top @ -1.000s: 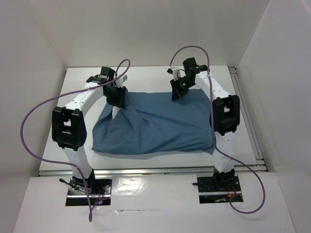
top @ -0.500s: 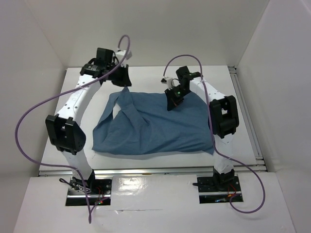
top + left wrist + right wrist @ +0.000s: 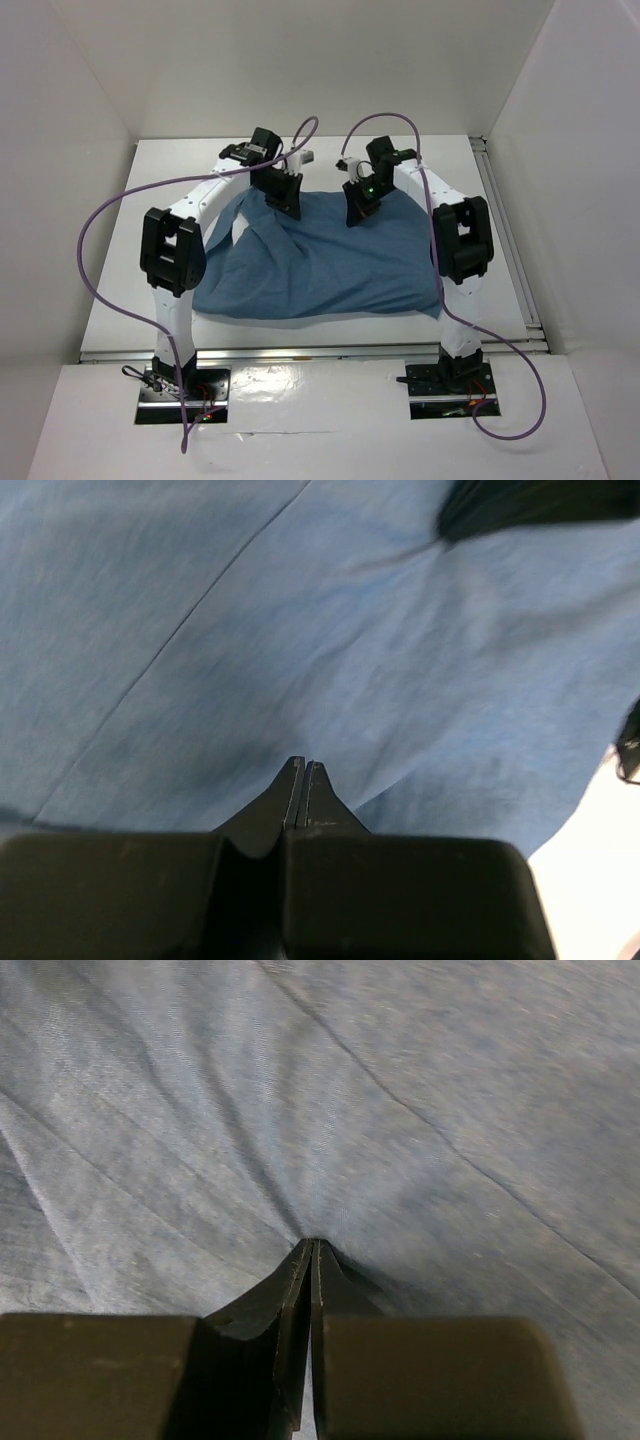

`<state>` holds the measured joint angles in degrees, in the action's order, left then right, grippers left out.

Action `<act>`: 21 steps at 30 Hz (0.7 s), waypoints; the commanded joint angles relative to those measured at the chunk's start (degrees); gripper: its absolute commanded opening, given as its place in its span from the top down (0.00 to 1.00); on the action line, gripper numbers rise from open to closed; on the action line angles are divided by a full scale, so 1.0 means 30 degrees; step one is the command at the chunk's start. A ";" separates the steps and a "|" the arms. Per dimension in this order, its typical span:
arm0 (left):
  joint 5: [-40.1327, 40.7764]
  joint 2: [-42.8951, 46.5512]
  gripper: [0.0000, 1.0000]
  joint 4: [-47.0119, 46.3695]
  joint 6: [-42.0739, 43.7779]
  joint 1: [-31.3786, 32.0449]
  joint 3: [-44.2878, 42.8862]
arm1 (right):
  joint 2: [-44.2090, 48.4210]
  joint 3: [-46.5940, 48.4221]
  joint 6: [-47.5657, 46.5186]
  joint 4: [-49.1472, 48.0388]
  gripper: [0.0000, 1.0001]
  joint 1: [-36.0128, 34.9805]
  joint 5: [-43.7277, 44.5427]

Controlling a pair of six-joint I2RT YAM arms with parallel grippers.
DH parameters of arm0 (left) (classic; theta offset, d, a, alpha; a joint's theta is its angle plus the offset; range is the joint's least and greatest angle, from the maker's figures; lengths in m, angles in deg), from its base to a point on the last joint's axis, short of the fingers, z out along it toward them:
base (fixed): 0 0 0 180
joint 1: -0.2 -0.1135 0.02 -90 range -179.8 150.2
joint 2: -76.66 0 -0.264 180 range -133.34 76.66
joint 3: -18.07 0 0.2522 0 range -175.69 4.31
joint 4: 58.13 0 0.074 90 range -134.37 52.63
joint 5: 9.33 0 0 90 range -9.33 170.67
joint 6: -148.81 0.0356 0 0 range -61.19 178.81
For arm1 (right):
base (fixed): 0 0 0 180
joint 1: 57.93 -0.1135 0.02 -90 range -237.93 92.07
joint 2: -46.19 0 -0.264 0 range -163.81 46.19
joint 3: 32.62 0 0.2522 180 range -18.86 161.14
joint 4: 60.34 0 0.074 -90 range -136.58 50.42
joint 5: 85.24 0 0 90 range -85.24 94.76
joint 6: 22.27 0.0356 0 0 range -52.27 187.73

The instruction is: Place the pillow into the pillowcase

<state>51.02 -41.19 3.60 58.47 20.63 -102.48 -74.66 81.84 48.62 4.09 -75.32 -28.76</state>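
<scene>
The dusty-blue pillowcase [image 3: 330, 262] lies wrinkled and bulging across the middle of the white table [image 3: 180, 165]. The pillow is mostly hidden; a bit of white cushion shows in the gap at the pillowcase's left. My left gripper [image 3: 286, 197] sits at the far left part of the pillowcase [image 3: 330, 630], jaws pressed together with nothing visible between them [image 3: 303, 764]. My right gripper [image 3: 360, 206] is at the far edge just to the right. It is shut on a pinch of the pillowcase [image 3: 420, 1110], and creases fan out from its tips [image 3: 313, 1242].
White enclosure walls stand to the left, right and back. A metal rail [image 3: 505, 230] runs along the table's right side and another along the front edge [image 3: 310, 352]. Purple cables [image 3: 95, 225] loop off both arms. A dark part of the right arm [image 3: 530, 500] shows in the left wrist view.
The left gripper was open at the cloth's left corner, lifted away to the back, closed, and came down further right on the pillowcase. The right gripper drifted slightly toward the front, still gripping.
</scene>
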 commanded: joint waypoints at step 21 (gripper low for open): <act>1.0472 0.5291 1.00 -0.1572 0.2103 -0.6894 0.7528 | -0.0056 0.0240 0.0190 -0.1013 0.91 0.2690 0.2823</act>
<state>78.69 -29.62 0.06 62.65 1.72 -80.38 -74.66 81.25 50.28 3.18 -68.81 -25.94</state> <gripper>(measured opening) 0.024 0.087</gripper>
